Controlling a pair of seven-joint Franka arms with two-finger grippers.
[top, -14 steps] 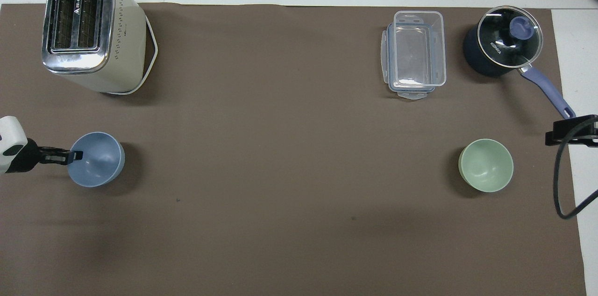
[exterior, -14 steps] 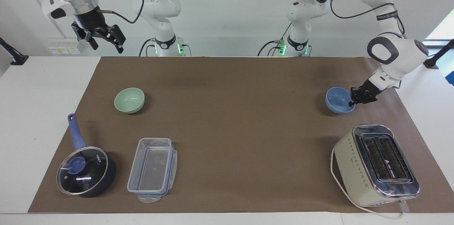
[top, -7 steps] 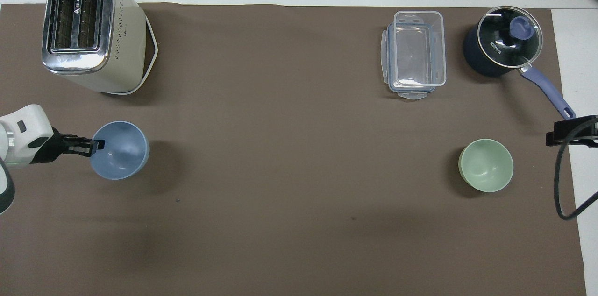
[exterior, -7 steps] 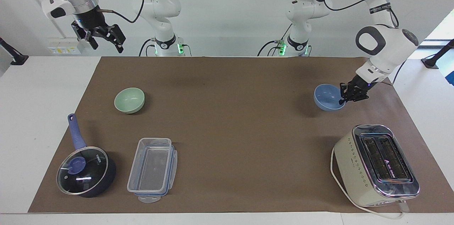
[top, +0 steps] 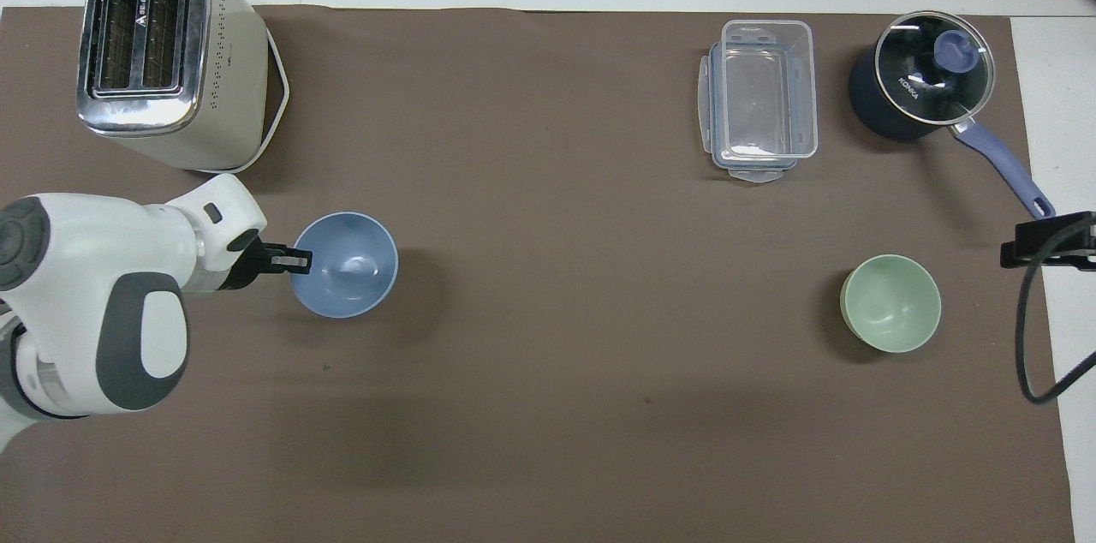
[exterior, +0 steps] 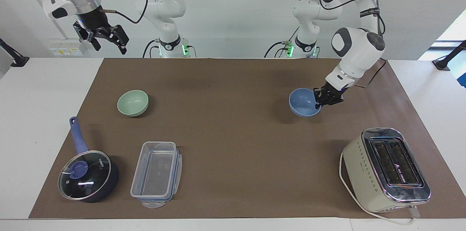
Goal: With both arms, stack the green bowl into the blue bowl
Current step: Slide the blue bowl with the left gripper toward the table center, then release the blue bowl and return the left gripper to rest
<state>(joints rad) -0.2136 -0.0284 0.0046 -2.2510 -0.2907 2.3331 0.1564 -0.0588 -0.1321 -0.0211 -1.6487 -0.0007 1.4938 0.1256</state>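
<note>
The blue bowl [exterior: 304, 102] [top: 347, 265] hangs a little above the brown mat [exterior: 233, 132], between the toaster's end and the mat's middle, and casts a shadow on it. My left gripper [exterior: 320, 104] [top: 301, 260] is shut on the bowl's rim, on the side toward the left arm's end of the table. The green bowl [exterior: 133, 102] [top: 890, 303] stands upright on the mat toward the right arm's end. My right gripper [exterior: 108, 39] waits open and empty, high over the mat's corner at the right arm's end.
A cream toaster [exterior: 386, 169] [top: 163, 55] stands at the left arm's end, farther from the robots than the blue bowl. A clear plastic container [exterior: 156, 174] [top: 762, 98] and a lidded dark-blue saucepan [exterior: 87, 176] [top: 920, 76] stand farther out than the green bowl.
My left gripper has carried the blue bowl off the mat and toward the middle of the table. The right arm and the green bowl have not moved.
</note>
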